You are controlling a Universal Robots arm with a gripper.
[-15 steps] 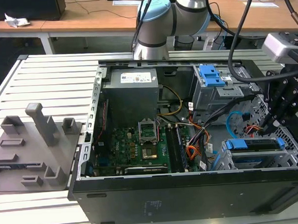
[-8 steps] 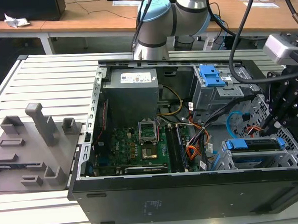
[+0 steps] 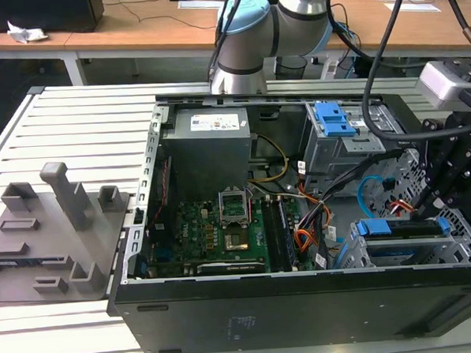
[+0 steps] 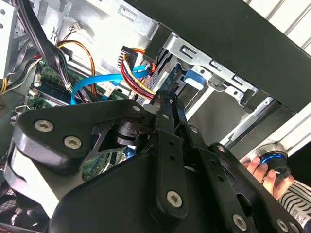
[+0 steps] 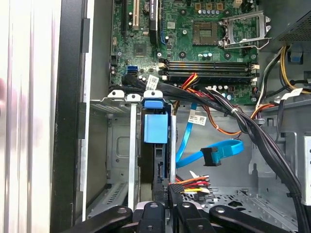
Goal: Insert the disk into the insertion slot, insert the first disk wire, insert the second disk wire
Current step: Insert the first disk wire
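Inside the case (image 3: 305,307), the silver hard drive in its bright blue plastic caddy (image 5: 155,128) sits in the low grey perforated cage (image 5: 116,160). The black gripper (image 5: 171,206) seems closed on the red-orange wire bundle (image 5: 194,182) at its dark plug (image 5: 174,188); the flat blue cable (image 5: 218,150) lies loose nearby

1. The insertion slot (image 5: 116,191) is showing dull grey perforated metal.
2. The disk (image 5: 155,128) is sitting framed in smooth bright blue plastic.
3. The second disk wire (image 5: 214,153) is gleaming glossy blue, the first disk wire (image 5: 194,182) smooth red-orange.
4. The computer case (image 3: 305,307) is showing matt black.
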